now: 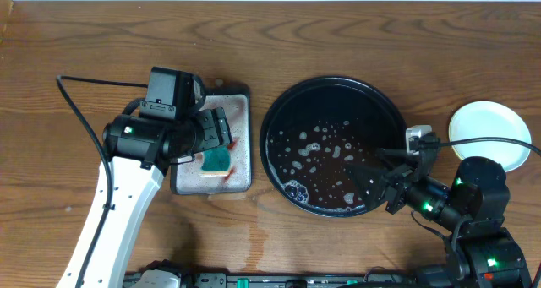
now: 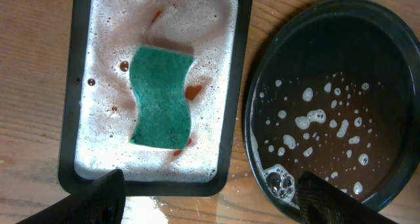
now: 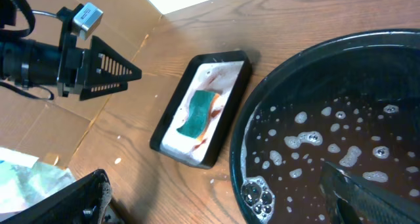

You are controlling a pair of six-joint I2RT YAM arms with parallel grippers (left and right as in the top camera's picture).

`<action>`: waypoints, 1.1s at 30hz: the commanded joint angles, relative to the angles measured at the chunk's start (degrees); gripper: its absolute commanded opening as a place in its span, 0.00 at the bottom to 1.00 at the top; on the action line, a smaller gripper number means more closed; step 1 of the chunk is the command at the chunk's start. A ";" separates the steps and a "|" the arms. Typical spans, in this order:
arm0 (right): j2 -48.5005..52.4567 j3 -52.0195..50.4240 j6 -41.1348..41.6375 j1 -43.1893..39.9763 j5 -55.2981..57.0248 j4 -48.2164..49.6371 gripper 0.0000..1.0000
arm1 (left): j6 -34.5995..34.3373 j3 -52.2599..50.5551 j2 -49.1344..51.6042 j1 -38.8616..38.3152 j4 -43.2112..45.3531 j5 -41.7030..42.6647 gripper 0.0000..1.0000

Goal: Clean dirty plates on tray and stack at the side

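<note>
Under left gripper (jaws wide, empty, like right gripper) sponge & rect. tray sit half-hidden overhead.

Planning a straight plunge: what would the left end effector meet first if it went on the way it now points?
Probably the green sponge lying in the soapy rectangular tray below the open left end effector. Depth is unclear, so it may land just beside the sponge in that tray.

The green wavy sponge lies in the small rectangular black tray, just left of the large round black tray; a white round plastic plate sits near its right.
</note>
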 commanded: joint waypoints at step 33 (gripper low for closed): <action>-36.04 -31.74 -33.59 0.44 20.22 12.15 0.99 | 0.57 0.96 0.04 -0.07 -0.13 -0.15 0.83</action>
